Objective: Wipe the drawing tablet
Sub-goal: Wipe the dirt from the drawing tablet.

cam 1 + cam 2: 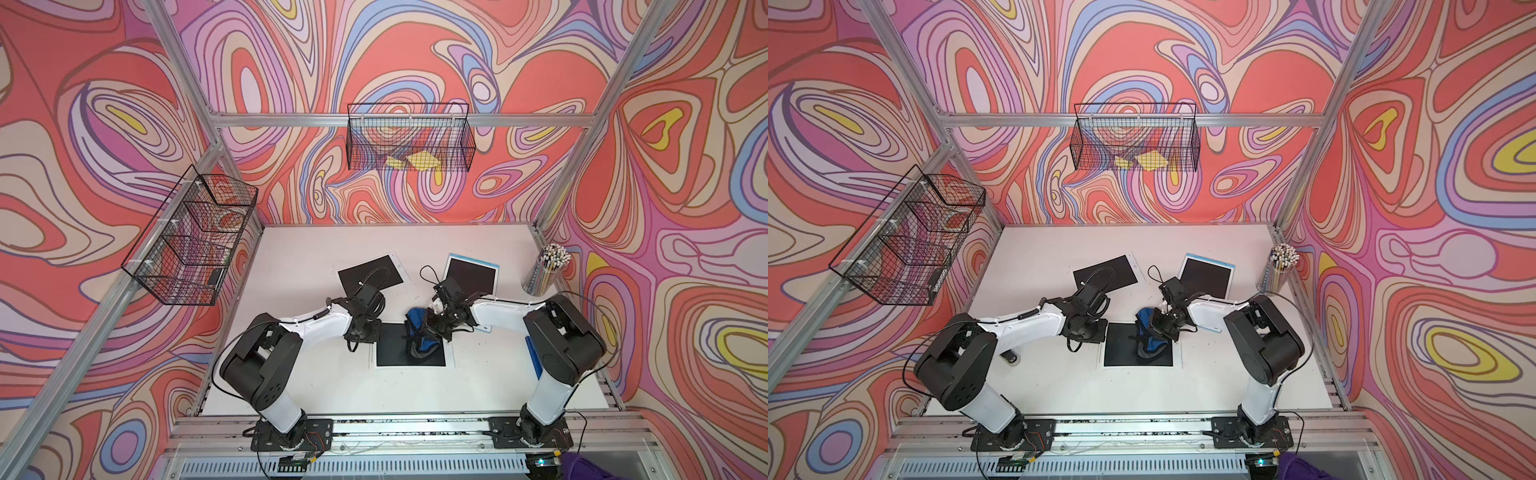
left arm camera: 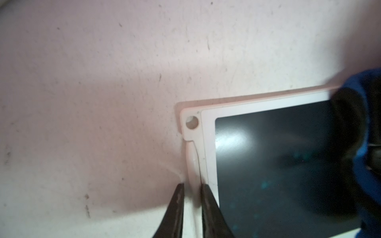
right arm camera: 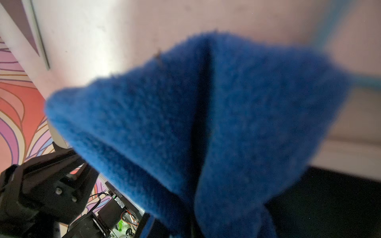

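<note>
Flat on the bench (image 1: pixel 316 374) lies the drawing tablet (image 1: pixel 390 353), dark screen up, between the two arms. Bunched on its screen is a blue cloth (image 1: pixel 419 340), clamped in the right end effector (image 1: pixel 432 328), probably so that it drags as a wiping pad. At the tablet's left edge, the left end effector (image 2: pixel 193 206) pinches the white rim, likely to stop it sliding. Beyond the tablet, well apart, rest a white-framed tablet (image 1: pixel 370 272) and a blue-framed tablet (image 1: pixel 471 274).
</note>
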{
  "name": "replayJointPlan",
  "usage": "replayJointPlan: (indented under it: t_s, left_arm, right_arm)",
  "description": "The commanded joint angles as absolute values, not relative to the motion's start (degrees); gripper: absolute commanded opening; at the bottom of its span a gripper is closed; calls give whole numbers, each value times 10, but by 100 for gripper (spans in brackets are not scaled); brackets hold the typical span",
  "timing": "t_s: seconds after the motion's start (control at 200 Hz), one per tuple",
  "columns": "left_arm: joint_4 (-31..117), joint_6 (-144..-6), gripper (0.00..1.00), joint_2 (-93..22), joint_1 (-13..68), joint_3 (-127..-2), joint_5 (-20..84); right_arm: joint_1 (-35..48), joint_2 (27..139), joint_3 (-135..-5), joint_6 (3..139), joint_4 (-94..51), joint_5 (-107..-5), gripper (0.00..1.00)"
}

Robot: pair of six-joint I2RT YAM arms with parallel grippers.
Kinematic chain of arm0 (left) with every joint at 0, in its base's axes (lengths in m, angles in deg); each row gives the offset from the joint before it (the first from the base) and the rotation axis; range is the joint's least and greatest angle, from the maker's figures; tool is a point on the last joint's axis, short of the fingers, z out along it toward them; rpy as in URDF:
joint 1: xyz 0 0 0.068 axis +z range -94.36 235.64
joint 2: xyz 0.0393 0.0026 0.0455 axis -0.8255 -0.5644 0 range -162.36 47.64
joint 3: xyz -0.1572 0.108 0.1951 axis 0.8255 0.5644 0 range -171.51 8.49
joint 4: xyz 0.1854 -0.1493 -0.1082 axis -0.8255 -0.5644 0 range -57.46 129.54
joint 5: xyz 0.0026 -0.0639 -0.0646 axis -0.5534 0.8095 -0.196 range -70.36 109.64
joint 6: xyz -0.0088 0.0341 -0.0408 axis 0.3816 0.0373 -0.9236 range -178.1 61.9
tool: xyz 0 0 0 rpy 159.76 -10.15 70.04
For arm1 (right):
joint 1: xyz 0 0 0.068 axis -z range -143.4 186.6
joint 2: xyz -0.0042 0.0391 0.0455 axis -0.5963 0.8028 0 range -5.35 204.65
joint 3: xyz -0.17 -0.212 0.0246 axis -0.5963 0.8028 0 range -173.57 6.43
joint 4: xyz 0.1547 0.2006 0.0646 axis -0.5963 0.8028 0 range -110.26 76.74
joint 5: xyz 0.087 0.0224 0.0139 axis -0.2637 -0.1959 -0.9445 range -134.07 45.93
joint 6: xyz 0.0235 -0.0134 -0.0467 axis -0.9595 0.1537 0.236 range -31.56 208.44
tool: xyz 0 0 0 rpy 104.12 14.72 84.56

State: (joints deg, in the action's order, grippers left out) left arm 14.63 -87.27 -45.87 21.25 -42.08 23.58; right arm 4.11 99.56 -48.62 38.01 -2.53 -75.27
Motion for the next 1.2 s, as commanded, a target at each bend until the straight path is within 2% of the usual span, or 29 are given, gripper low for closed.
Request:
replayJointPlan:
  t_s: [0.0,0.235,0.466,0.571,0.771,1.027,1.197]
  left_arm:
    - [113,-878,19,-479,218,-399,222]
    - [112,-879,19,-482,218,-403,222]
    - [105,-874,19,-478,218,-405,213]
    - [104,-874,19,-476,218,-404,212]
    - [105,-874,19,-471,219,-399,211]
    - [117,-874,19,-465,239,-389,236]
    - [129,-875,21,-433,244,-382,252]
  right_arm:
    - [-13,1100,-470,375,26,-661,0]
    - [-102,1138,-485,312,-22,-694,0]
    - [-111,1101,-393,270,-66,-710,0]
    - [-73,1064,-325,264,-74,-710,0]
    - [80,979,-212,290,-77,-731,0]
    - [166,885,-246,349,54,-696,0]
    - [203,750,-315,400,221,-571,0]
